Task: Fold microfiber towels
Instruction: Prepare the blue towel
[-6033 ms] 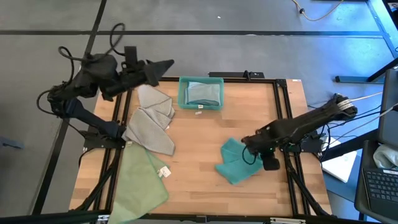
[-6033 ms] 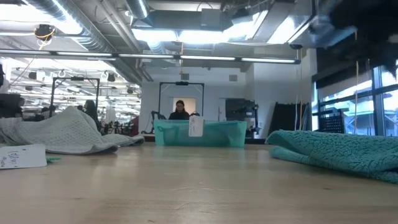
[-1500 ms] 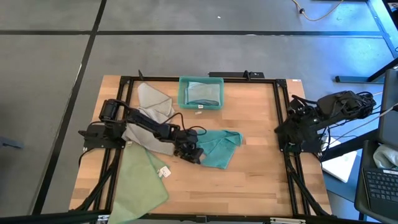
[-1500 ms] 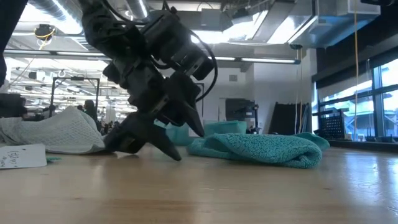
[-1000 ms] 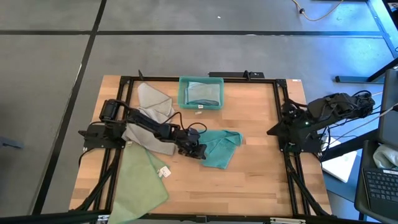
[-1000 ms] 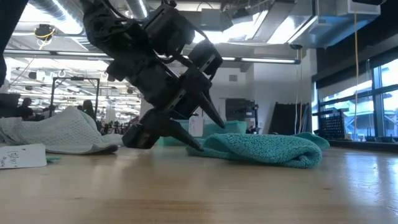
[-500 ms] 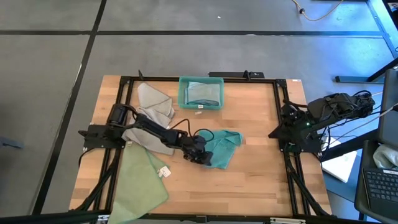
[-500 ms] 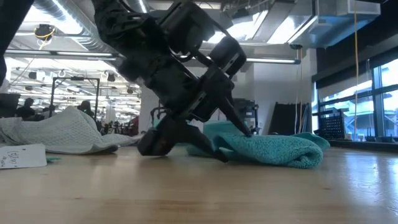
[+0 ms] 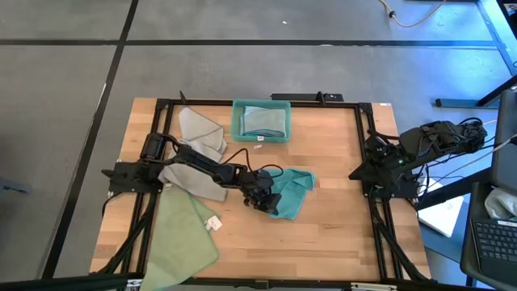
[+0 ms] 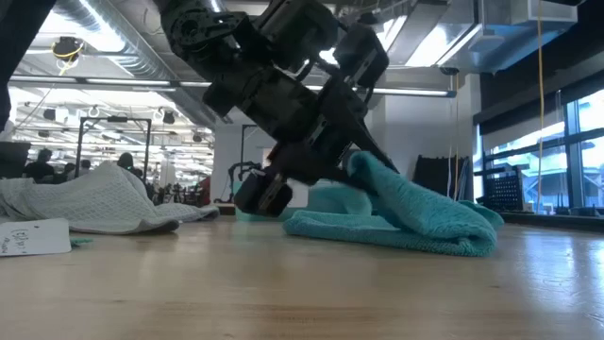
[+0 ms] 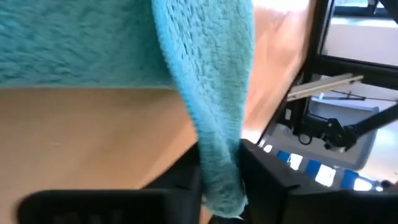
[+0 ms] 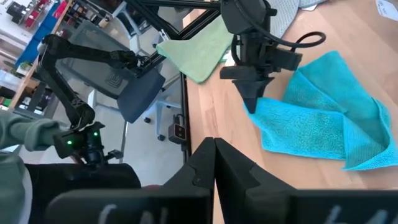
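High view: I see left gripper [image 9: 265,200] at table centre, on rumpled teal towel [image 9: 292,190].

Low view: towel [image 10: 406,212] nubby, one edge lifted into peak.

Left wrist view: I see fingers [image 11: 264,177] pinched on fuzzy towel fold.

Right wrist view: right gripper [image 12: 214,163] closed, empty, at table's right edge.

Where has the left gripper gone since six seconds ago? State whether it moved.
Yes. The left gripper moved from high up near the bin's left end to mid-table, in front of the bin, now pinching the teal towel.
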You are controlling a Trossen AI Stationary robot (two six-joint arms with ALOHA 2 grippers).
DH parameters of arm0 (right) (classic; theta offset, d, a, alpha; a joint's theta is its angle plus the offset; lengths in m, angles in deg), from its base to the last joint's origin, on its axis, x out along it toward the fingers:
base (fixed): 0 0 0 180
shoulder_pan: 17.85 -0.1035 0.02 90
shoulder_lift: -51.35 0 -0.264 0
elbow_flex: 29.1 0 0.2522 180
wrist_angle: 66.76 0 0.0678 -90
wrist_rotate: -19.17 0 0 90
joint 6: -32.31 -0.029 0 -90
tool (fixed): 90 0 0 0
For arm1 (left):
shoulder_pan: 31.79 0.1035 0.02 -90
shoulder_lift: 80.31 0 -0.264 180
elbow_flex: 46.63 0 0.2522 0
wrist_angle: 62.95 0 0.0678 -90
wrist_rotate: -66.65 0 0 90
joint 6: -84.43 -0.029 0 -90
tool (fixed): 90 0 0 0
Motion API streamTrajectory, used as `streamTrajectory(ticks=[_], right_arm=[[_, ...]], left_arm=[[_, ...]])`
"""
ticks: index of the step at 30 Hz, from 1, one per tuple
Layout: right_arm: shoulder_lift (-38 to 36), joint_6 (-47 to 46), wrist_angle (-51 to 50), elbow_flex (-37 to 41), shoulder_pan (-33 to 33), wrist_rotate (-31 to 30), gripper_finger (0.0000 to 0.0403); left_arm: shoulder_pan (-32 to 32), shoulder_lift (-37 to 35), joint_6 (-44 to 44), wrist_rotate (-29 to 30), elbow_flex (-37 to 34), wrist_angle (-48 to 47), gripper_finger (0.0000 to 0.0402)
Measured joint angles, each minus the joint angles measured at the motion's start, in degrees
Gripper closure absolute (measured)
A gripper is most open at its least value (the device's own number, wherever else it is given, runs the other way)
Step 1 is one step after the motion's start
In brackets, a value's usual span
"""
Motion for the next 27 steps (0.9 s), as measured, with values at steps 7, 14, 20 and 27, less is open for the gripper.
streamTrajectory(ticks=[7, 14, 20, 27], right_arm=[[0.00, 1.97, -0.12, 0.00, 0.00, 0.00, 0.0391], [0.00, 4.91, -0.71, 0.00, 0.02, -0.02, 0.0391], [0.00, 6.23, -3.79, 0.00, 0.00, -0.02, 0.0391], [0.63, 9.14, -10.06, 0.00, 0.02, -0.06, 0.0391]], left_arm=[[-0.43, 0.00, -1.21, 2.93, 6.59, -0.60, 0.0396], [0.67, -0.02, -9.21, 6.53, 18.07, -10.88, 0.0401], [0.42, -0.04, -11.34, 9.91, 19.65, -13.11, 0.0401], [-2.48, -0.04, -13.70, 12.10, 19.65, -11.98, 0.0401]])
